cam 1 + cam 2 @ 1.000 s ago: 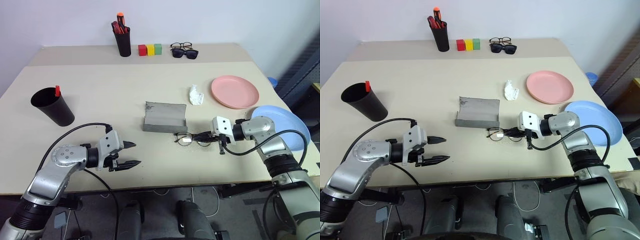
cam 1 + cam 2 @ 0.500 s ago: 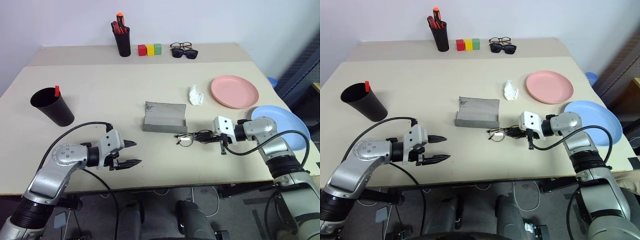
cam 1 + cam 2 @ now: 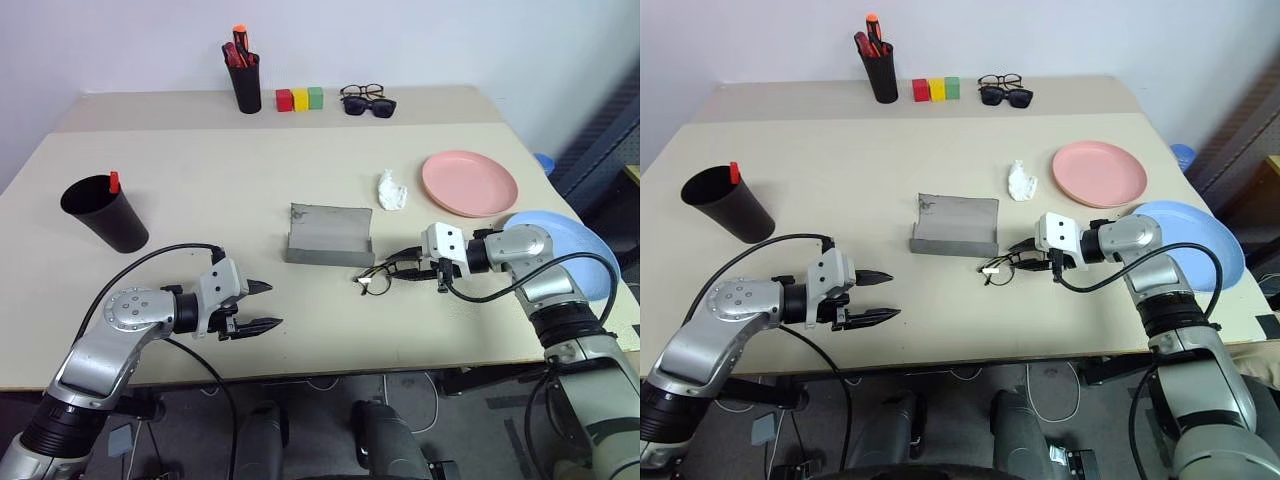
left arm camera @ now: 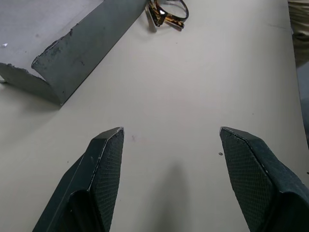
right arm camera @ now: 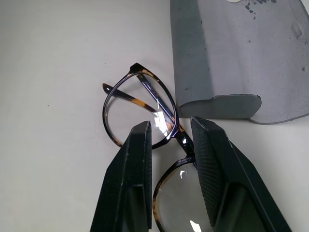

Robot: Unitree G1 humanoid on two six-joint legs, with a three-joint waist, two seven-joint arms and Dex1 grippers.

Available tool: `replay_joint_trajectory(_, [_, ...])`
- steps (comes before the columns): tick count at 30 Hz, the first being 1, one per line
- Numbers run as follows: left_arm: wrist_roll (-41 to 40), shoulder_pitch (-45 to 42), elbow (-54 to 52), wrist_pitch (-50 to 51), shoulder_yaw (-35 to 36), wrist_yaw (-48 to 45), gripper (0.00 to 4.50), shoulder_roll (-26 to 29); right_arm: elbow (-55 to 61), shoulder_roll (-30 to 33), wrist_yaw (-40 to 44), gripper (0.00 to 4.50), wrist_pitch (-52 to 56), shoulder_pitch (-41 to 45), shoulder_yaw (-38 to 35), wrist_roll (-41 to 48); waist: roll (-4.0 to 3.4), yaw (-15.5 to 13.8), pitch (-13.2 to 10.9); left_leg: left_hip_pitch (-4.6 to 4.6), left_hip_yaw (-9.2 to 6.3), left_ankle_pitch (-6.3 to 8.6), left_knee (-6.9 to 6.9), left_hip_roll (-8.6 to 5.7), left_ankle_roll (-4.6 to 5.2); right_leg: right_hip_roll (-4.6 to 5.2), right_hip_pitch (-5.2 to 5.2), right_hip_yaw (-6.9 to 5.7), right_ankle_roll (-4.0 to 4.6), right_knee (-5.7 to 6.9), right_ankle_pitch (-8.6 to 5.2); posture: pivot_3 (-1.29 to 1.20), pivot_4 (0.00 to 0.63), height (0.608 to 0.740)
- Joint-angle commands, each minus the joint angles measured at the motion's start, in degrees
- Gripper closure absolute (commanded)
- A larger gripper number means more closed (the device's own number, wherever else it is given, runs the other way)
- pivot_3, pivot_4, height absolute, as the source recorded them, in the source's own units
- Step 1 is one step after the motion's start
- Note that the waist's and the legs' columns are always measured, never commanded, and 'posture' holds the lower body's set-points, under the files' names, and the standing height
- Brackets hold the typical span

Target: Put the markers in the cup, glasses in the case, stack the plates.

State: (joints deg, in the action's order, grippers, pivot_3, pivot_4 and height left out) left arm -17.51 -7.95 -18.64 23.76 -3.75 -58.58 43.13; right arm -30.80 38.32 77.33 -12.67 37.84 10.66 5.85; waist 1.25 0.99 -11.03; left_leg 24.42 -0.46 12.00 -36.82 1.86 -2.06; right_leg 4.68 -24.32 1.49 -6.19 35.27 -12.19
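I've got the right gripper [image 5: 170, 145] at the glasses [image 3: 378, 279], its fingers a narrow gap apart astride the bridge; I can't tell if they pinch it. The glasses sit tilted just in front of the open grey case [image 3: 329, 236]. My left gripper [image 3: 262, 307] hangs spread wide over bare table [image 3: 200, 170], holding nothing.

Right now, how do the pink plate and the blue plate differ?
The pink plate is salmon and lies flat and fully on the table, apart from the robot's arms. The blue plate is light blue, sits at the table's right edge, nearer the robot, and is partly hidden behind the right arm. Both are round, shallow, of like size, and not yet stacked.
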Motion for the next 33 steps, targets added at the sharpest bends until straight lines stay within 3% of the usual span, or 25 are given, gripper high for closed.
replay_joint_trajectory(1, [-0.54, 0.30, -2.27, 0.40, 0.31, 0.25, 1.26, 0.62, -0.66, -0.28, -0.10, 3.25, -1.54, 2.12, -0.98, 0.07, 0.00, 0.03, 0.00, 0.00, 0.00, 0.00, 0.00, 0.00, 0.00, 0.00, 0.00, 0.00, 0.00, 0.00, 0.00, 0.00, 0.150, 0.740])
replay_joint_trajectory(33, [-0.53, 1.67, -3.82, 0.90, 0.73, 1.36, 1.26, 1.42, -8.47, -1.24, -2.38, 3.25, -8.73, 5.01, -1.08, -3.30, -0.02, 0.11, -0.01, 0.00, 0.01, 0.00, 0.03, 0.00, 0.00, 0.00, 0.00, 0.00, 0.00, -0.02, 0.00, 0.00, 0.150, 0.740])
